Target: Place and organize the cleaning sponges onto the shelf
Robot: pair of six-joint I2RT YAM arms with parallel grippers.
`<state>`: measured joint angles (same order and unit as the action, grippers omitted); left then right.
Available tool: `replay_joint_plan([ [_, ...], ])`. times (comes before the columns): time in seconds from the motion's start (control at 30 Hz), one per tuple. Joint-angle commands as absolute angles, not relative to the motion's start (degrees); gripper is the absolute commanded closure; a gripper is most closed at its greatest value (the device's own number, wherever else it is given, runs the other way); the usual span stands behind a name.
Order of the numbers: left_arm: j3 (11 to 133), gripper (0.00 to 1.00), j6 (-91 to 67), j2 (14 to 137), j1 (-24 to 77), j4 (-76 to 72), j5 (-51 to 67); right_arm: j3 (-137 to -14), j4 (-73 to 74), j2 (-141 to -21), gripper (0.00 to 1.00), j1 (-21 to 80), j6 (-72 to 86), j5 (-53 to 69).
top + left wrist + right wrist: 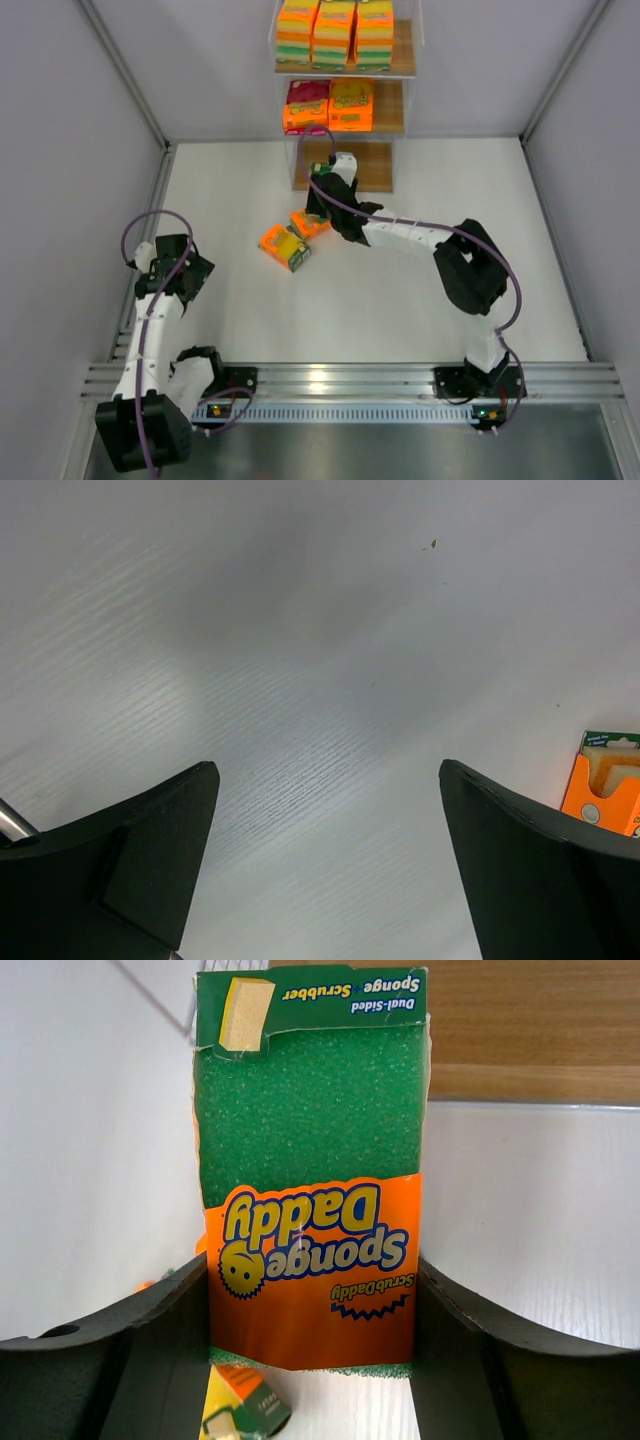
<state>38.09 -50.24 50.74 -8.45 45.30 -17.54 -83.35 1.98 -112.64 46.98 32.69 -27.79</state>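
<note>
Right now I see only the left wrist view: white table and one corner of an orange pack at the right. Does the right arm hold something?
Observer: Yes, the right jaws are shut on a green-faced Sponge Daddy pack, by the bottom board of the shelf.
Operator: How many packs lie on the table?
Observer: Two loose packs, close together, nearer the robot than the shelf.
Operator: What stands on the middle board?
Observer: A magenta-faced pack and a yellow-faced pack, side by side.
</note>
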Motion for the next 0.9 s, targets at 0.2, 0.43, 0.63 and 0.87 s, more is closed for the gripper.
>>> replay_joint_plan([
  [0.2, 38.14, 0.02, -50.10, 50.36, -7.03, 45.88, -18.63, -89.91, -13.96, -119.52, 0.43, 43.33, 32.26, -30.24],
  [0.43, 38.23, 0.02, -50.01, 50.27, -6.15, 45.88, -18.98, -95.09, -20.03, -125.59, 0.43, 42.10, 28.66, -27.16],
  [0.63, 38.41, 0.02, -49.83, 50.62, -4.84, 45.88, -18.55, -97.56, -24.69, -129.28, 0.41, 41.49, 27.25, -26.63],
  [0.87, 38.67, 0.02, -49.22, 51.24, -3.78, 45.88, -18.46, -102.30, -25.14, -133.59, 0.41, 40.96, 26.28, -26.72],
])
